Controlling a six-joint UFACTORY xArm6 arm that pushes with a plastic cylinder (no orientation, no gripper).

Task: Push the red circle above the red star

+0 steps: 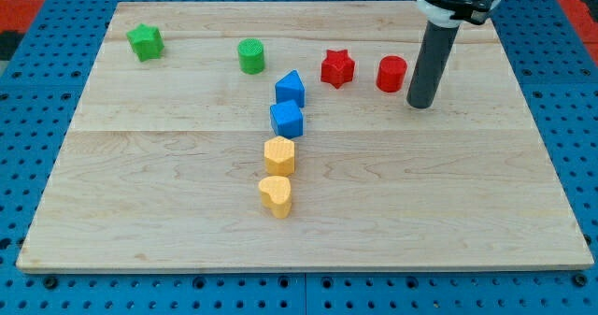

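The red circle [391, 73] stands on the wooden board [140, 184] in the upper right part. The red star [337, 68] sits just to its left, a small gap between them. My tip [420, 104] is on the board just right of the red circle and slightly lower, close to it; I cannot tell if it touches. The dark rod rises from there toward the view's top right.
A green star [146, 41] is at the upper left and a green cylinder [250, 55] right of it. Two blue blocks [290, 88] [287, 120] and two yellow blocks [279, 154] [276, 195] form a column down the middle.
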